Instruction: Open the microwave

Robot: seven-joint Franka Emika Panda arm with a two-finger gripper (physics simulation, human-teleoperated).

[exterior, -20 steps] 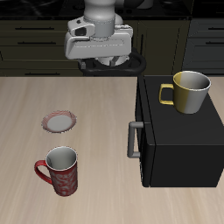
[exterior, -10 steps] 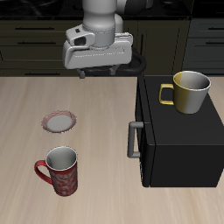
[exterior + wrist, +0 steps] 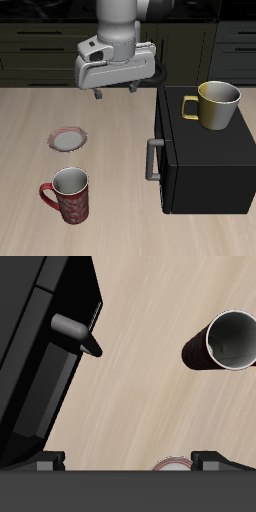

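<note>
- The gripper [image 3: 113, 94] is seen hanging above the back of the worktop [image 3: 110, 140], fingers spread wide with nothing held between them
- The microwave [image 3: 205, 155] is set on the worktop on the right side; its door is shut, and the grey bar handle [image 3: 152, 160] stands upright on the door, well apart from the gripper
- A yellow mug [image 3: 214, 104] is perched on the microwave's top; a red mug [image 3: 68, 194] is placed near the front edge, a small round dish [image 3: 68, 138] farther back

Microwave [image 3: 40, 356], handle [image 3: 75, 331], red mug [image 3: 225, 343]
</note>
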